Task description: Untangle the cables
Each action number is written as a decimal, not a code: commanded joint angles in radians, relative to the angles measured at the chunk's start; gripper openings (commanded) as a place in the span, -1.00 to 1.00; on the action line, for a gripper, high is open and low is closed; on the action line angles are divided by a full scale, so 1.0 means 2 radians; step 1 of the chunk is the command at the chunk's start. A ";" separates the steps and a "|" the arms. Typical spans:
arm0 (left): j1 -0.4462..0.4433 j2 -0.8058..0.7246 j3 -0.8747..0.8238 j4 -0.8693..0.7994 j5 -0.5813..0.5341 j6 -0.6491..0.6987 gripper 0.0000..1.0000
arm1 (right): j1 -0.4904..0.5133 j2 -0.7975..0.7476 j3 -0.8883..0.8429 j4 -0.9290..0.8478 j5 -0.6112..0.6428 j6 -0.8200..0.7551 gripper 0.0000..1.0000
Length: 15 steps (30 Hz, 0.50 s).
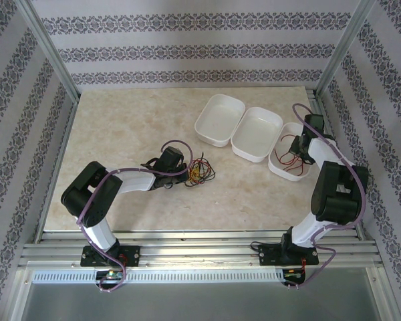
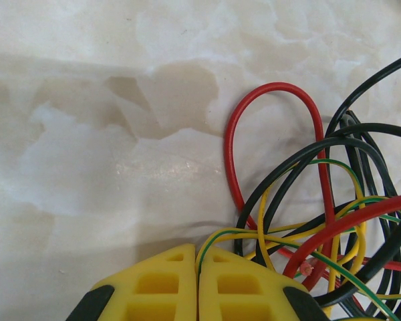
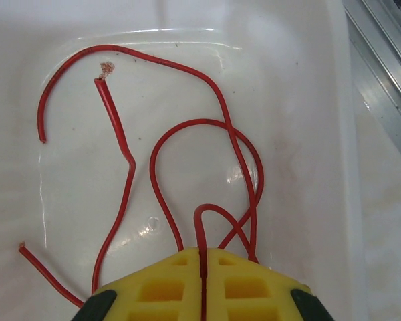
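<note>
Though both are cut off below, left gripper [image 2: 198, 253] clamps the yellow cable [image 2: 260, 217] — right gripper [image 3: 202, 253] is letting go of the red cable [image 3: 114, 120].

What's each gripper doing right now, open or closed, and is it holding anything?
Left gripper: closed, pinching the yellow-green cable at the tangle.
Right gripper: opening, letting go of a red cable.

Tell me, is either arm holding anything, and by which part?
The left end effector pinches a yellow-green cable by a bend; the right end effector is letting go of a red cable at a loop, in the white tray.
</note>
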 commanded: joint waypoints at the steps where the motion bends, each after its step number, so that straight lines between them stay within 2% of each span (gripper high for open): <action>1: -0.003 0.013 0.005 -0.003 0.003 -0.001 -1.00 | -0.003 -0.019 0.012 -0.007 -0.004 -0.004 -0.63; 3: -0.003 0.013 0.004 -0.003 0.003 -0.003 -1.00 | -0.003 -0.037 0.010 -0.013 0.003 -0.005 -0.48; 9: -0.003 0.013 0.005 -0.003 0.004 -0.002 -1.00 | -0.003 -0.095 0.004 -0.034 0.022 -0.013 -0.30; 15: -0.003 0.012 0.004 -0.003 0.005 -0.002 -1.00 | 0.001 -0.151 0.005 -0.049 0.016 -0.011 -0.26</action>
